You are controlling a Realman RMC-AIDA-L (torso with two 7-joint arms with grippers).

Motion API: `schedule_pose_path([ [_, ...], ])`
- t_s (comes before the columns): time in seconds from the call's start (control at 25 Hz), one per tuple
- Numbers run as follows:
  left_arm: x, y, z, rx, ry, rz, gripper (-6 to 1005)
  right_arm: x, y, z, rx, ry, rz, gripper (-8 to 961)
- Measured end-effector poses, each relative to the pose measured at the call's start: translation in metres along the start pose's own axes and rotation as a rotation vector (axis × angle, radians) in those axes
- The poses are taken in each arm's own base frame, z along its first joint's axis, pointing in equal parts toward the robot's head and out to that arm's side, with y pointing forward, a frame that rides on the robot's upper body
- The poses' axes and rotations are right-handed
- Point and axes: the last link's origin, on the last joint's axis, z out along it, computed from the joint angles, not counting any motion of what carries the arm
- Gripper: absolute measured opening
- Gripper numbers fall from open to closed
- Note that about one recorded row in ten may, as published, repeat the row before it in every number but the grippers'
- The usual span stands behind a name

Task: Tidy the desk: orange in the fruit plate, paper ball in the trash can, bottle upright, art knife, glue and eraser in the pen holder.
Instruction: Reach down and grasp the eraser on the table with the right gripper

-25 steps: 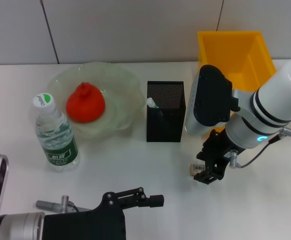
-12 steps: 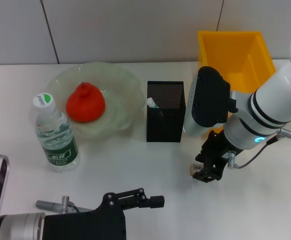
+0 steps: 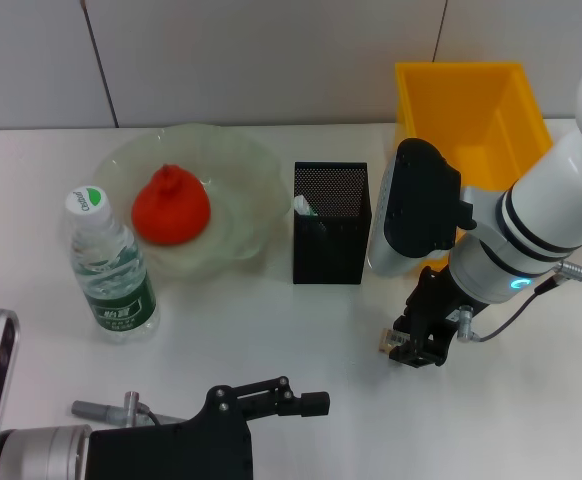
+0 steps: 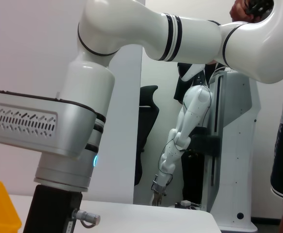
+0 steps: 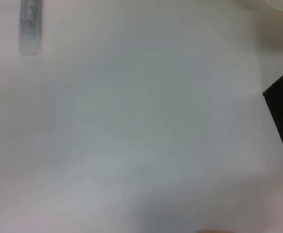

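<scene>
A small pale thing, probably the eraser (image 3: pixel 386 342), lies low on the white table (image 3: pixel 291 340), in front of and to the right of the pen holder (image 3: pixel 331 224), at the tip of the right tool (image 3: pixel 413 346). The tool points down at it and touches or nearly touches it; whether its fingers are closed on it cannot be told. The black mesh pen holder stands mid-table with something white and green inside. Behind the right arm is the yellow trash can (image 3: pixel 468 110). Left of the holder, the orange (image 3: pixel 170 205) sits in the glass plate (image 3: pixel 236 170), and the bottle (image 3: pixel 110 266) stands upright in front of the plate's left side. The left tool (image 3: pixel 281 397) hangs well above the table's near edge, away from all items; its fingers are wide open.
</scene>
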Motion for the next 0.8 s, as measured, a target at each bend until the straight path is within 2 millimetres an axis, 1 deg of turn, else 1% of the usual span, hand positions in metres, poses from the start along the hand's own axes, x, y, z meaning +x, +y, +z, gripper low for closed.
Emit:
schedule_pose_path([
  [0.48,-0.0004,0.0003,-0.0001,0.0,0.0,-0.003,770,-0.0015,-0.0003,-0.0012,0.001,-0.003,-0.008,238],
  [0.72,0.0001,0.0001,0.0,-0.001,0.001,0.0,769,-0.002,-0.0001,-0.0028,0.003,-0.006,-0.011,239],
  [0.8,0.0,0.0002,-0.0001,-0.001,0.001,0.0,769,-0.003,-0.0007,-0.0074,0.01,-0.017,-0.01,239],
])
